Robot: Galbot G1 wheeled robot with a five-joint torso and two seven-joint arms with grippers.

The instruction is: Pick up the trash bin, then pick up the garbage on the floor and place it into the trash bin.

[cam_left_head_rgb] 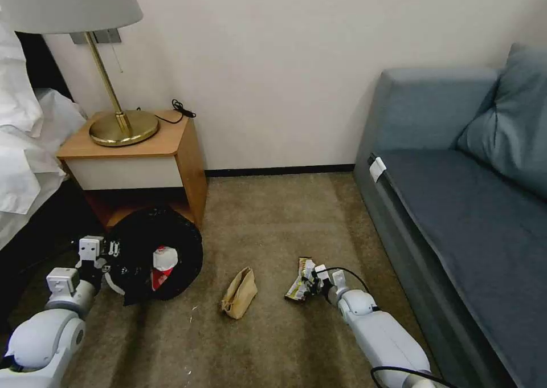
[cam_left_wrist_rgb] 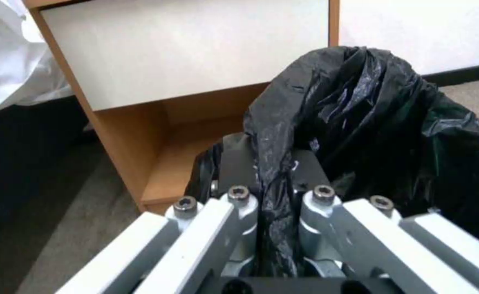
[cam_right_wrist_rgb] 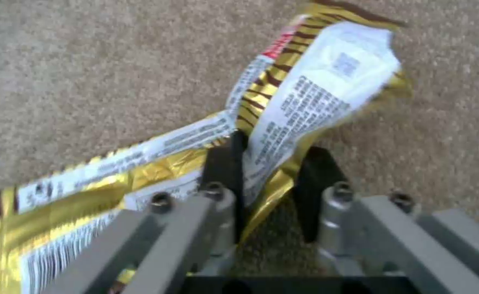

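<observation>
The trash bin (cam_left_head_rgb: 149,245), lined with a crinkly black bag (cam_left_wrist_rgb: 370,122), is held tilted above the carpet in front of the nightstand. My left gripper (cam_left_head_rgb: 107,262) (cam_left_wrist_rgb: 272,163) is shut on its bag-covered rim. A red-and-white wrapper (cam_left_head_rgb: 164,261) lies inside the bin. On the floor, a crumpled tan paper bag (cam_left_head_rgb: 239,292) rests in the middle. To its right lies a yellow snack wrapper (cam_left_head_rgb: 298,281) (cam_right_wrist_rgb: 305,94), folded upward between the fingers of my right gripper (cam_left_head_rgb: 313,280) (cam_right_wrist_rgb: 269,151), which is closing on it just above the carpet.
A wooden nightstand (cam_left_head_rgb: 137,154) with a brass lamp (cam_left_head_rgb: 122,127) stands right behind the bin, with white bedding (cam_left_head_rgb: 23,160) at the left. A blue-grey sofa (cam_left_head_rgb: 456,205) runs along the right. Open carpet (cam_left_head_rgb: 273,223) stretches between them to the wall.
</observation>
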